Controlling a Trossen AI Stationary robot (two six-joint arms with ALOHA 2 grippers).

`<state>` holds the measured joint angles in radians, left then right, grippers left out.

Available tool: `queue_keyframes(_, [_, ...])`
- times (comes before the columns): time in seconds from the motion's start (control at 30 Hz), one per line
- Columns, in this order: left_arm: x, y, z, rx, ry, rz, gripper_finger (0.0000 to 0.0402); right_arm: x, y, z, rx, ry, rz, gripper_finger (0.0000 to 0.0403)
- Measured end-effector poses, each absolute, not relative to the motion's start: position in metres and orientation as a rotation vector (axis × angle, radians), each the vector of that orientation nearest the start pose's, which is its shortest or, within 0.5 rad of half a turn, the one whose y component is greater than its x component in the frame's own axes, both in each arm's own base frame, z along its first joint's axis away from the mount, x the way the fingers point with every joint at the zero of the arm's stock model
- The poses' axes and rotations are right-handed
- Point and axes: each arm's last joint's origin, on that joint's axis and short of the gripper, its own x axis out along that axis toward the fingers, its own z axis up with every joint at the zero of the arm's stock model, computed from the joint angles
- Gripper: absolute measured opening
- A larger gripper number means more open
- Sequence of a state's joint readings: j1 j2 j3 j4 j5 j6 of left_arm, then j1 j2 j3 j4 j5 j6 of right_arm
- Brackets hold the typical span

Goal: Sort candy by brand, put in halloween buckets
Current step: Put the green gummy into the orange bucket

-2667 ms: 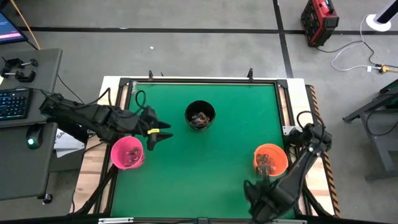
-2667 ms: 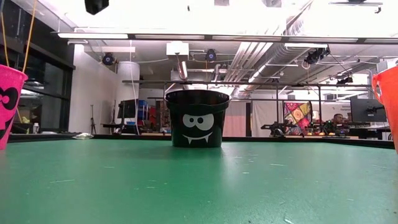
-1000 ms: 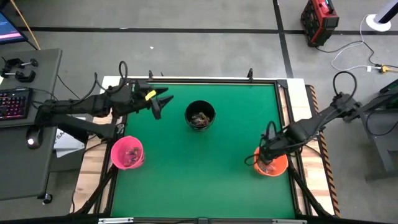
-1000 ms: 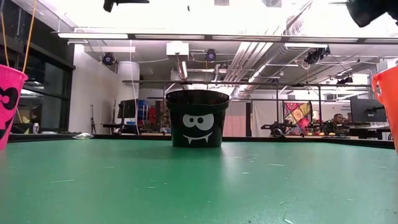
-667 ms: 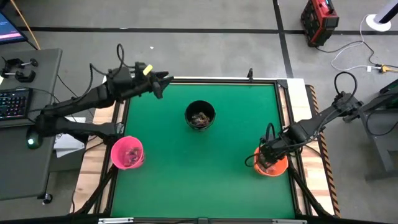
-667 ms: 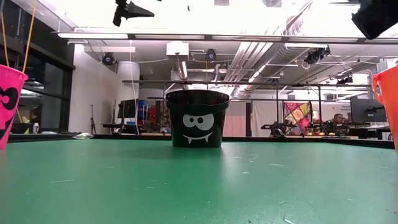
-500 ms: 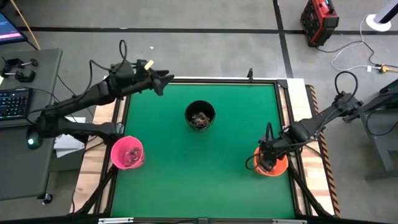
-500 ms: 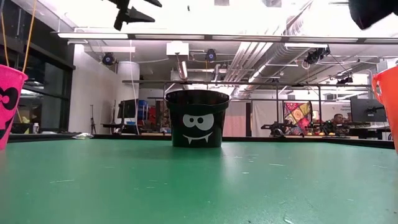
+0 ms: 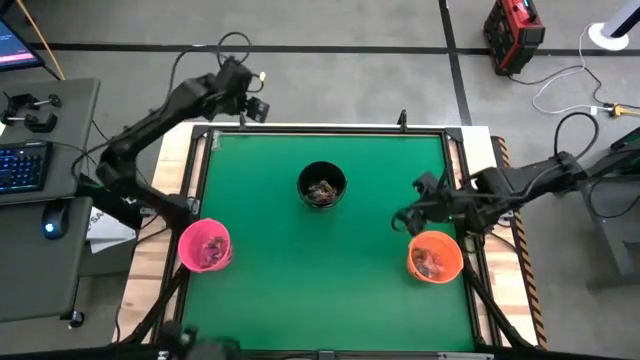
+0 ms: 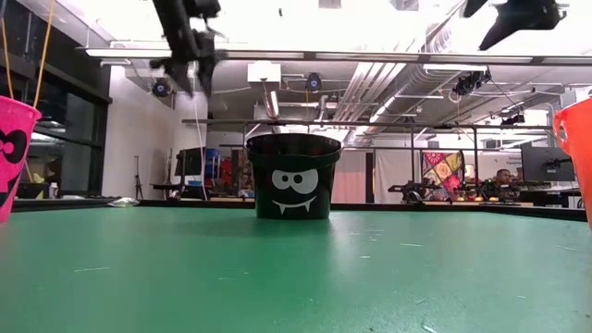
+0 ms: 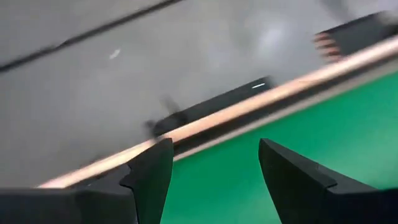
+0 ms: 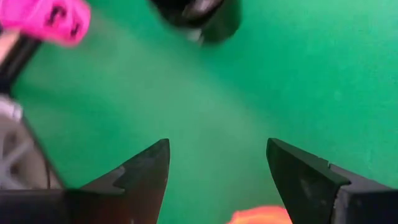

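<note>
Right gripper [image 9: 408,215] wide, empty, beside orange bucket [image 9: 435,257] at four o'clock. Left gripper [image 9: 252,108] wide at eleven. Candy [image 9: 322,189] in buckets. Could bump orange bucket over, swinging low.

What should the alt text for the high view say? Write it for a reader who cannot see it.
Overhead view of a green table with three buckets holding candy: pink bucket near left, black bucket centre far, orange bucket near right. The open right gripper hovers beside the orange bucket; the open left gripper is beyond the far left corner.
</note>
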<state>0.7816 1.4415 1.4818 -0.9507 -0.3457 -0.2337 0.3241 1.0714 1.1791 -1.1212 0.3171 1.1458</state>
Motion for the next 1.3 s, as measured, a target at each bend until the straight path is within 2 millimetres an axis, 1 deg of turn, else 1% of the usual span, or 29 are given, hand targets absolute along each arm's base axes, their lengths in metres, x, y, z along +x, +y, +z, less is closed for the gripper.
queue_keyframes(0.07, [0.193, 0.233, 0.339, -0.462, 0.869, 1.222, 0.0227, 0.177, 0.042, 0.342, 0.742, 0.779, -0.585, 0.0261])
queue_keyframes(0.13, [0.189, 0.251, 0.312, -0.576, 0.932, 1.242, 0.0227, 0.18, 0.035, 0.342, 0.752, 0.73, -0.644, 0.0261])
queue_keyframes(0.2, [0.185, 0.264, 0.282, -0.667, 1.04, 1.22, 0.0227, 0.183, 0.03, 0.341, 0.754, 0.706, -0.688, 0.0261])
queue_keyframes(0.27, [0.18, 0.274, 0.256, -0.716, 1.106, 1.243, 0.0227, 0.185, 0.027, 0.34, 0.758, 0.702, -0.715, 0.0261])
queue_keyframes(0.33, [0.175, 0.284, 0.235, -0.764, 1.111, 1.313, 0.0227, 0.187, 0.023, 0.339, 0.764, 0.7, -0.737, 0.0261])
queue_keyframes(0.43, [0.167, 0.303, 0.215, -0.779, 1.034, 1.434, 0.0227, 0.191, 0.018, 0.337, 0.767, 0.697, -0.767, 0.0261])
queue_keyframes(0.53, [0.155, 0.314, 0.2, -0.833, 0.994, 1.583, 0.0227, 0.193, 0.012, 0.336, 0.756, 0.701, -0.79, 0.0261])
queue_keyframes(0.6, [0.148, 0.318, 0.195, -0.863, 0.977, 1.666, 0.0227, 0.194, 0.009, 0.335, 0.75, 0.708, -0.795, 0.0261])
queue_keyframes(0.67, [0.145, 0.321, 0.192, -0.859, 0.965, 1.713, 0.0227, 0.194, 0.007, 0.335, 0.737, 0.719, -0.79, 0.0261])
queue_keyframes(0.77, [0.148, 0.322, 0.185, -0.859, 0.971, 1.733, 0.0227, 0.194, 0.005, 0.335, 0.719, 0.725, -0.789, 0.0261])
queue_keyframes(0.93, [0.151, 0.317, 0.176, -0.812, 1.063, 1.778, 0.0227, 0.193, 0.004, 0.335, 0.675, 0.747, -0.778, 0.0261])
queue_keyframes(1.07, [0.155, 0.311, 0.169, -0.791, 1.073, 1.901, 0.0225, 0.192, 0.004, 0.334, 0.646, 0.761, -0.782, 0.0261])
queue_keyframes(1.2, [0.159, 0.307, 0.157, -0.815, 1.094, 1.966, 0.0208, 0.192, 0.003, 0.334, 0.626, 0.744, -0.81, 0.0261])
queue_keyframes(1.3, [0.161, 0.307, 0.146, -0.831, 1.12, 1.977, 0.0191, 0.192, 0.003, 0.334, 0.622, 0.743, -0.812, 0.0261])
